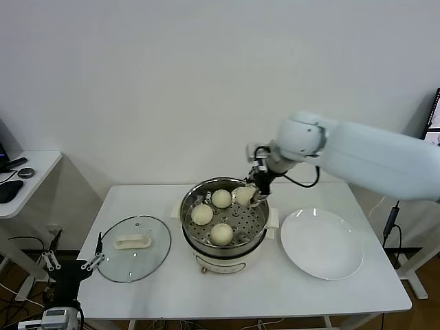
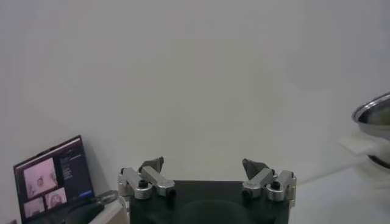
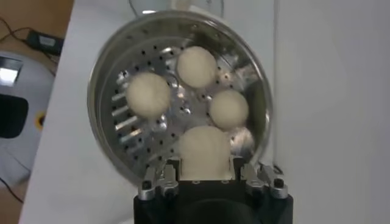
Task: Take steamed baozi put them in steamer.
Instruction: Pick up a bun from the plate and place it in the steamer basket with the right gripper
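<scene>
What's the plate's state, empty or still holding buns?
Empty: the plate is bare; three baozi sit in the steamer, the fourth in the right tool.

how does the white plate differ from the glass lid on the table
The flat round white plate is opaque and bare, lying on the robot's right of the shiny steel steamer. The round glass lid is see-through, carries a white handle at its centre, and lies on the steamer's left. Both are round and rest flat on the white table.
</scene>
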Action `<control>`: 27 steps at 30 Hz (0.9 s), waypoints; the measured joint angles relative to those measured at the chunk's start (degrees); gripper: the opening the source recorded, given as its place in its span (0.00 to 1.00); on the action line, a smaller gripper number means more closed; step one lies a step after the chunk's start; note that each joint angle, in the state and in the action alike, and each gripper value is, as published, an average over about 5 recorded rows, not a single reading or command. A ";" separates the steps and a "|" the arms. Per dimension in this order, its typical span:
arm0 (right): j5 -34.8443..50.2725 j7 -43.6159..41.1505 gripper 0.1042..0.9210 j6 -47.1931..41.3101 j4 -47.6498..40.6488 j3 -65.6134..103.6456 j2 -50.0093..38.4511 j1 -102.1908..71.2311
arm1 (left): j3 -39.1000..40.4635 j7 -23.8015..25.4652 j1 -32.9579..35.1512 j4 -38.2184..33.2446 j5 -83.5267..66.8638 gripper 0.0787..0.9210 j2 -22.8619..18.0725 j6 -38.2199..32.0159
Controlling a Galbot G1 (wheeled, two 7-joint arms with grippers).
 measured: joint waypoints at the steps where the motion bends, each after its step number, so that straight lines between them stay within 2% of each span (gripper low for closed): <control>1: 0.05 0.26 0.51 -0.43 -0.39 -0.23 0.69 -0.40 | -0.13 -0.01 0.05 -0.02 -0.08 0.88 -0.04 -0.05; 24: -5.52 3.10 0.51 -3.77 -7.26 0.11 5.77 -9.52 | -1.03 0.00 -0.79 0.34 -0.78 0.88 0.01 -0.05; 27: -5.79 3.21 0.56 -3.85 -7.37 0.50 5.77 -9.81 | -1.12 0.00 -0.73 0.33 -0.78 0.88 -0.01 -0.05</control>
